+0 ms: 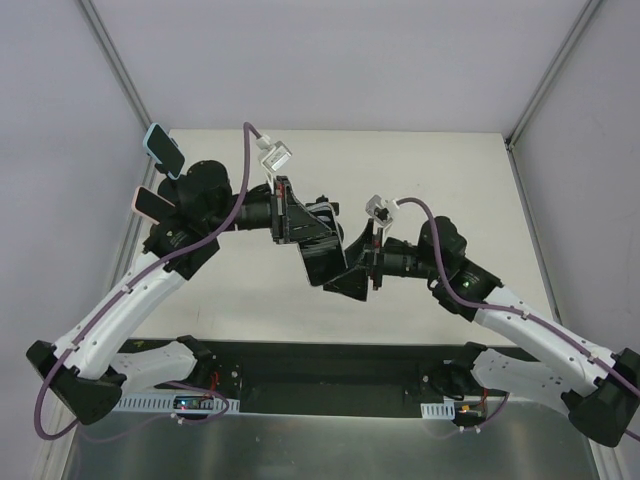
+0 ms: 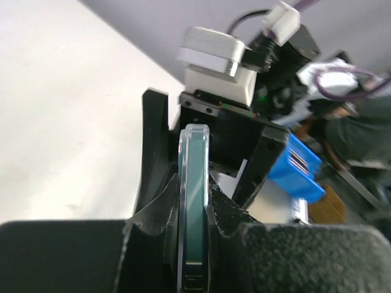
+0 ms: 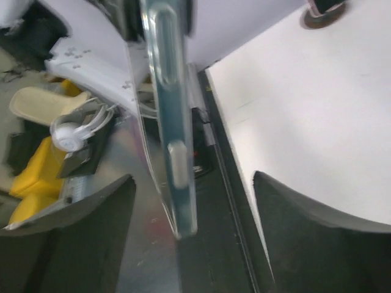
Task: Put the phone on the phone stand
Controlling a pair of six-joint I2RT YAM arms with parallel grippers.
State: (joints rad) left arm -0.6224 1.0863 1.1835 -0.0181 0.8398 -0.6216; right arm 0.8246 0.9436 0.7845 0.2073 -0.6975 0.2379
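No text, brand, number or sign can be read in any view; the dark striped patch on the blue box (image 2: pixel 288 176) in the left wrist view is too blurred to make out.

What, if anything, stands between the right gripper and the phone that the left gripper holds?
Nothing visible. The phone, clamped edge-on in the left gripper, sits in the gap between the open fingers of the right gripper.

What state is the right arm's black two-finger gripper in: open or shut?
Open. The right gripper has its black fingers wide apart, the clear-cased phone edge-on in the gap.
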